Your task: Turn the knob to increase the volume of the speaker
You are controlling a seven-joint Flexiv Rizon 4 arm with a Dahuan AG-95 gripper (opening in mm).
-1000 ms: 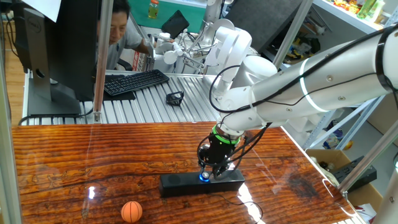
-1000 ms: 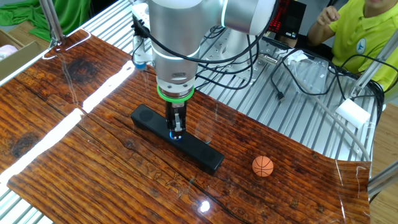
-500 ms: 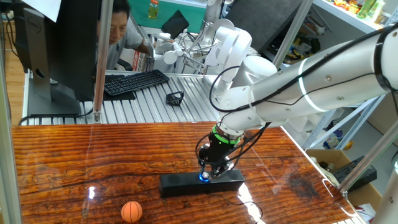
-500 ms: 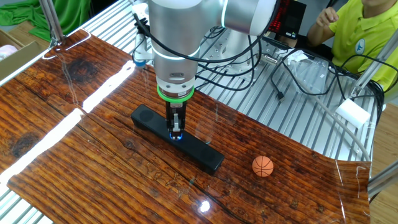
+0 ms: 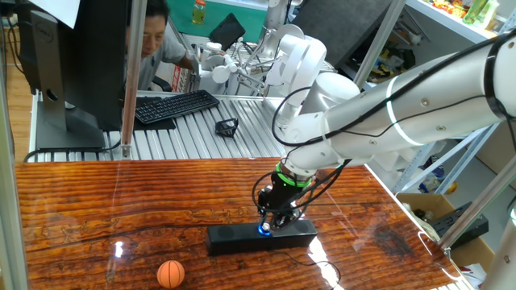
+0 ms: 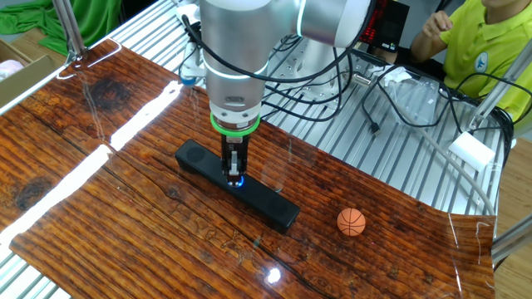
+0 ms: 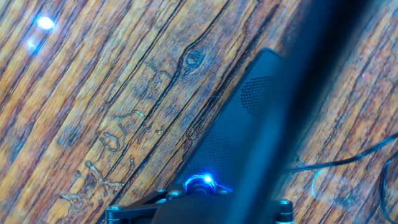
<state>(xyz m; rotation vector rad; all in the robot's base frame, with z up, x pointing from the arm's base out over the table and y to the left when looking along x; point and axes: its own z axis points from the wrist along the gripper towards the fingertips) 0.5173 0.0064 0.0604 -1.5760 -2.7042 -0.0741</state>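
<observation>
The speaker (image 5: 234,239) is a long black bar lying on the wooden table (image 5: 97,209). It runs diagonally in the other fixed view (image 6: 268,203) and crosses part of the hand view (image 7: 249,124). The knob (image 5: 264,229) glows blue at the middle of its top (image 6: 237,182) (image 7: 200,183). My gripper (image 5: 272,225) comes straight down onto it (image 6: 235,175), and its two dark fingers stand close on either side of the knob. In the hand view the gripper (image 7: 199,191) sits at the lower edge, shut on the knob, which is partly hidden behind the fingers.
A small orange ball (image 5: 170,273) (image 6: 351,221) rests on the wood away from the speaker. The speaker's thin cable (image 7: 339,163) trails off to one side. A black keyboard (image 5: 173,105), a monitor and a seated person (image 5: 153,36) are beyond the table's far edge. A metal post (image 5: 129,76) stands there.
The hand has twisted slightly about the knob, and the cables at the wrist have shifted a little. The speaker and the ball lie where they were.
</observation>
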